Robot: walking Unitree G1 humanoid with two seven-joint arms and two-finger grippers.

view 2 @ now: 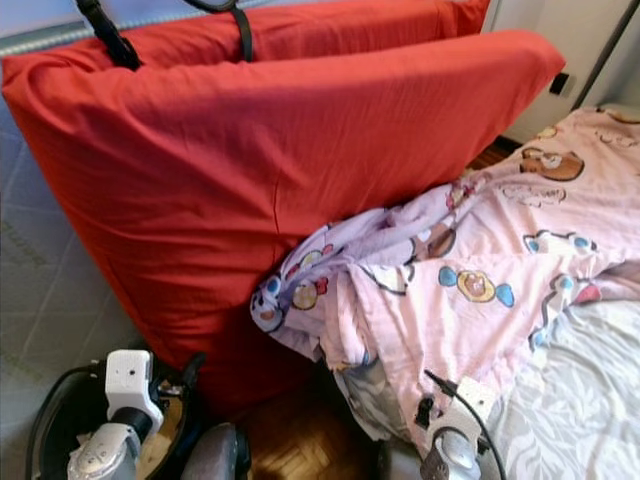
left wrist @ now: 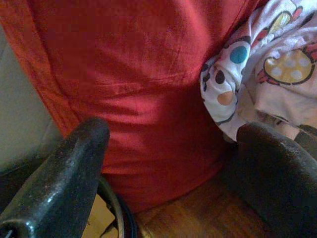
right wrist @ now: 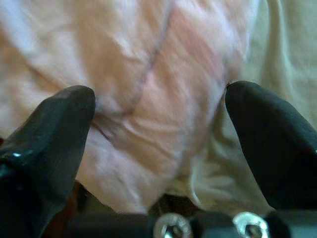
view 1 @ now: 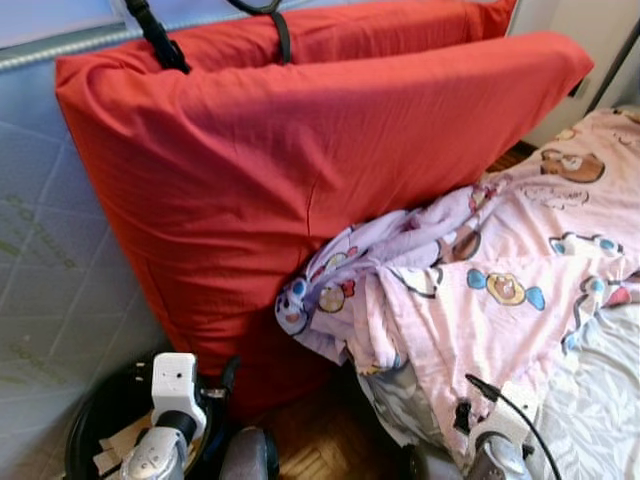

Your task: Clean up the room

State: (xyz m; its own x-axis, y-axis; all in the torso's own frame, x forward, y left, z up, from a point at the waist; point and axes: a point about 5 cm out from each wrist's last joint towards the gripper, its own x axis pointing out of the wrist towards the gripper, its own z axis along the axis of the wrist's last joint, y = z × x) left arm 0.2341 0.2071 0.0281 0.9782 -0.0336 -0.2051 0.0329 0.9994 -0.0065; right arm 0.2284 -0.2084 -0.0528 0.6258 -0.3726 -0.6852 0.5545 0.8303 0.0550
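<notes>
Blanket (view 1: 480, 290), pink with cartoon prints, lies bunched on the bed (view 1: 605, 400), its crumpled end spilling off the bed's edge and pressing against a big red cushion (view 1: 300, 180). The cushion stands on edge on the wooden floor (view 1: 325, 440), leaning back on a quilted mattress (view 1: 50, 270), with a second red cushion (view 1: 380, 25) behind it and a black strap (view 1: 160, 40) across the top. The left gripper (left wrist: 168, 163) hangs low with its fingers spread wide, empty, facing the cushion's foot. The right gripper (right wrist: 158, 124) hovers over the blanket's pink fabric, fingers wide apart, holding nothing.
</notes>
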